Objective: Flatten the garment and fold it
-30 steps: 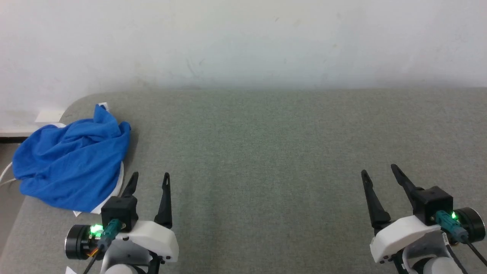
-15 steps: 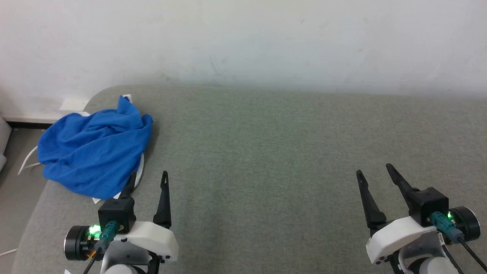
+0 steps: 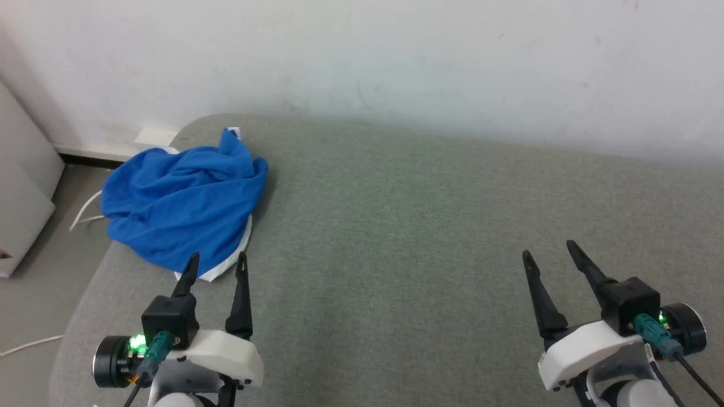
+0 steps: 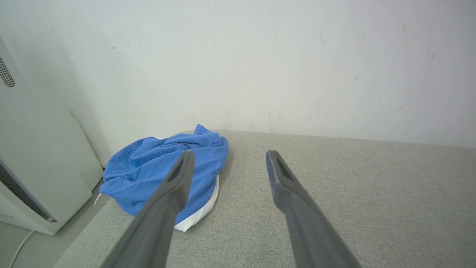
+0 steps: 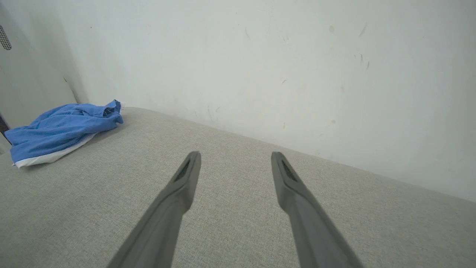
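The crumpled blue garment [image 3: 181,209] lies in a heap at the far left corner of the grey counter [image 3: 396,226], the left hand [image 3: 218,257] near it, wide and empty, the right hand [image 3: 549,249] well apart, also wide and empty.

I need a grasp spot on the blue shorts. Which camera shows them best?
Head view: the crumpled garment shows from above, almost whole. In the left wrist view a finger crosses the garment; the right wrist view shows it far off and edge-on.
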Available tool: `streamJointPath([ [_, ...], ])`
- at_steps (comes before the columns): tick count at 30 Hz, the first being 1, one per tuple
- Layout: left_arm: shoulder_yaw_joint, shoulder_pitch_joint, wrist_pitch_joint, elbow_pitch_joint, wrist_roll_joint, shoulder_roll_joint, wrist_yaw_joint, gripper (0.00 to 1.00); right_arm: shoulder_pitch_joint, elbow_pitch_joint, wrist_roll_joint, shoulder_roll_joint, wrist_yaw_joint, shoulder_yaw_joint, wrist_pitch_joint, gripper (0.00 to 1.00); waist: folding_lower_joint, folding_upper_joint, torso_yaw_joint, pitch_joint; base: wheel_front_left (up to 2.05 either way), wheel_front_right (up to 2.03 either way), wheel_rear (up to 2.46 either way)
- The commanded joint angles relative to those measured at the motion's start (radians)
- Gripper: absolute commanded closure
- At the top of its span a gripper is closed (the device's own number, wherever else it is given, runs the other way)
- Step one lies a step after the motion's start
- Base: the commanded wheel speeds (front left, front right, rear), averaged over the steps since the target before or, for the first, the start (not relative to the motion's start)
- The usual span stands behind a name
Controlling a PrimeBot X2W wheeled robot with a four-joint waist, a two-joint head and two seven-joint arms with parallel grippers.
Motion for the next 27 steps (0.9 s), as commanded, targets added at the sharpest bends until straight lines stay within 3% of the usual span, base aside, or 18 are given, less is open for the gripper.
streamJointPath([
  [1, -0.003, 0.003, -0.014, 0.003, -0.008, 0.008, 0.012, 0.0, -0.016, 0.007, 0.006, 0.001, -0.001, 0.006, -0.007, 0.0, 0.0, 0.0, 0.019, -0.002, 0.0, 0.0, 0.0],
  [27, -0.032, 0.022, -0.066, 0.026, -0.053, 0.039, 0.04, 0.0, -0.038, 0.035, 0.007, 0.002, -0.001, 0.039, -0.023, 0.0, -0.0001, 0.0, 0.136, -0.005, 0.0, 0.0, 0.0],
])
